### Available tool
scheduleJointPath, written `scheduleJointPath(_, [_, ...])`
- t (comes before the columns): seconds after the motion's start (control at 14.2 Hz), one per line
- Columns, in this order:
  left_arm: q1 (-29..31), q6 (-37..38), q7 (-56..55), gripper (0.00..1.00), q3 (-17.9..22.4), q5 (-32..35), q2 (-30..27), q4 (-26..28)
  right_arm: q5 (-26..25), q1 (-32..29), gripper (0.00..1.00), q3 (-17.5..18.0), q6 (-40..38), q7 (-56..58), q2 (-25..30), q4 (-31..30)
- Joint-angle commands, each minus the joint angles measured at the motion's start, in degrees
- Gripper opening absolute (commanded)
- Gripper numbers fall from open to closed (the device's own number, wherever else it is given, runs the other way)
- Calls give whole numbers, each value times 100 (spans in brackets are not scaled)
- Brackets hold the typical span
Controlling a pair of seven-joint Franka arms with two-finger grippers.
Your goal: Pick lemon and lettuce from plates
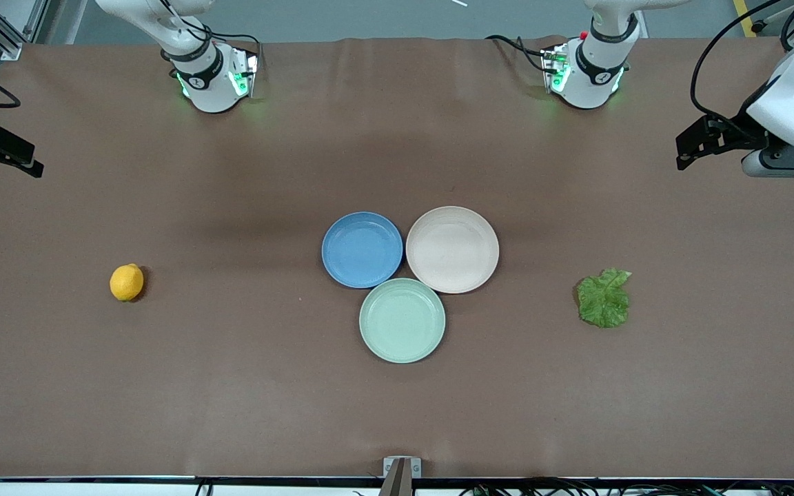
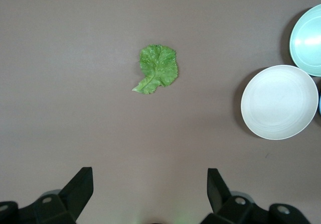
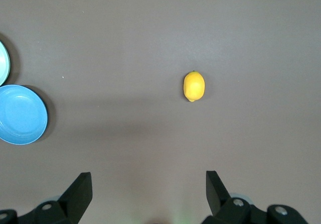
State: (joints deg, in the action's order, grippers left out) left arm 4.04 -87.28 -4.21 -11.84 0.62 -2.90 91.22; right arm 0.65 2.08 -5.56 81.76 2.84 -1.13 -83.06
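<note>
**Plates bare, both items on the cloth**

Blue plate (image 1: 362,249) and beige plate (image 1: 452,249) touch at mid-table. Left gripper (image 2: 148,196) and right gripper (image 3: 146,196) hang over opposite end edges, jaws wide. Lettuce (image 1: 603,298) lies toward the left arm's end, lemon (image 1: 126,282) toward the right arm's.

Both arms are drawn out to the table's two ends and held high over bare cloth, each at its own end. The left gripper (image 2: 146,194) points straight down, fingers spread wide. The right gripper (image 3: 145,194) hangs the same way, fingers wide apart. Neither holds anything, and both arms wait
</note>
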Motion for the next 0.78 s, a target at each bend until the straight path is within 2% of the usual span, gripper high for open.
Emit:
scheduleJointPath(0.0, [149,53,78,100,-3,-105,-35,-113,-4,-111,100,91,-29,-29,-27,88])
scheduleJointPath(0.71, [176,97,-28,100,-12,-106,-17,-210,-13,-111,100,91,-20,-29,-27,106])
